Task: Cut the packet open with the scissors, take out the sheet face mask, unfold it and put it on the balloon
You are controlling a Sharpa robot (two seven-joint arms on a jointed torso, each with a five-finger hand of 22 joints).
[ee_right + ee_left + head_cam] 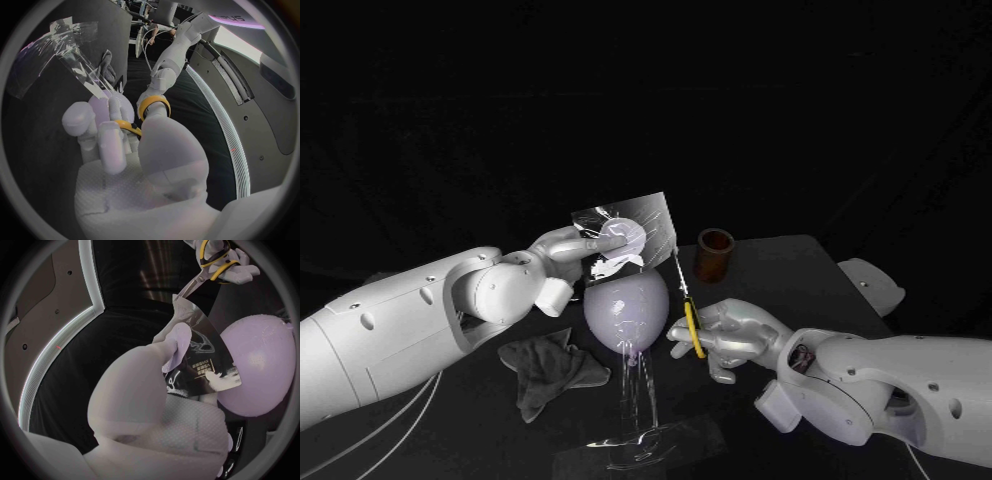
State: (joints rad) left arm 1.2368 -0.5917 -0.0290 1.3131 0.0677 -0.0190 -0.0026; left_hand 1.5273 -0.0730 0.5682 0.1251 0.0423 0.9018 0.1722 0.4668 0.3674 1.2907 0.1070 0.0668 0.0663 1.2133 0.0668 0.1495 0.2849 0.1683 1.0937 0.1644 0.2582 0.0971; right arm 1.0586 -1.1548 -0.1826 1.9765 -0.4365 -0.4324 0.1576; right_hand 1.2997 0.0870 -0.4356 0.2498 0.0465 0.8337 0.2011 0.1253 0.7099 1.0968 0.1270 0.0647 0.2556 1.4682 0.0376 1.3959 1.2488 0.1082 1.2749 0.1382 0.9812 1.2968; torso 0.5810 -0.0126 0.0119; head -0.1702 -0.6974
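My left hand point(577, 247) pinches a silver packet point(629, 226) and holds it upright above a lavender balloon point(626, 306). My right hand point(736, 340) grips yellow-handled scissors point(689, 318) with the blades pointing up. Their tips reach the packet's lower right corner. In the left wrist view the packet point(201, 357) sits between my left fingers point(178, 342), the balloon point(262, 365) is beside it, and the scissors point(209, 271) touch the packet's far edge. In the right wrist view my right hand point(122, 145) has the scissors' yellow loops point(153, 105) around its fingers, and the packet point(59, 47) and the blades are hidden.
The balloon stands on a clear holder point(640, 432) near the table's front. A grey cloth point(551, 368) lies crumpled to its left. A brown cup point(715, 254) stands behind the scissors, and a white object point(871, 280) sits at the table's right edge.
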